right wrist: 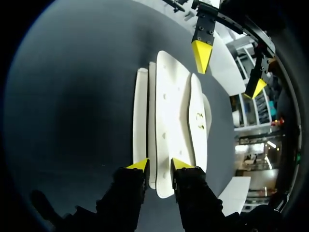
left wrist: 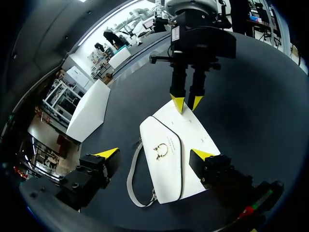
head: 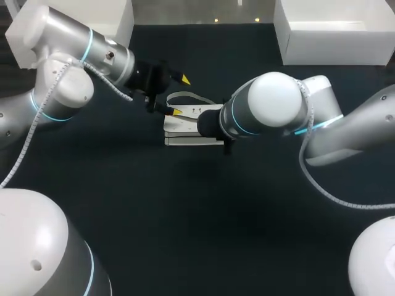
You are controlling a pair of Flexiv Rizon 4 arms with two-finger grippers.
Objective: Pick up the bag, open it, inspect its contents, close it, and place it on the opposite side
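Lifting calls for an even pull: the white handbag (head: 183, 126) lies flat mid-table (head: 185, 222), and the right gripper (right wrist: 159, 164), fingers drawn close, is clamped on the bag's end nearest it. The left gripper (left wrist: 154, 153) hangs spread wide over the other end, holding nothing; it would best take the flap by the clasp (left wrist: 161, 151). The loose strap (left wrist: 133, 180) trailing beside the bag could snag. A white box (head: 333, 40) stands well apart.

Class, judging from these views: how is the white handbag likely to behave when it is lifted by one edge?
The white handbag lies with flat panels and crisp edges, so it probably keeps its shape. Its thin strap curls loosely beside it, so it will likely dangle. The smooth-looking surface may be slippery.
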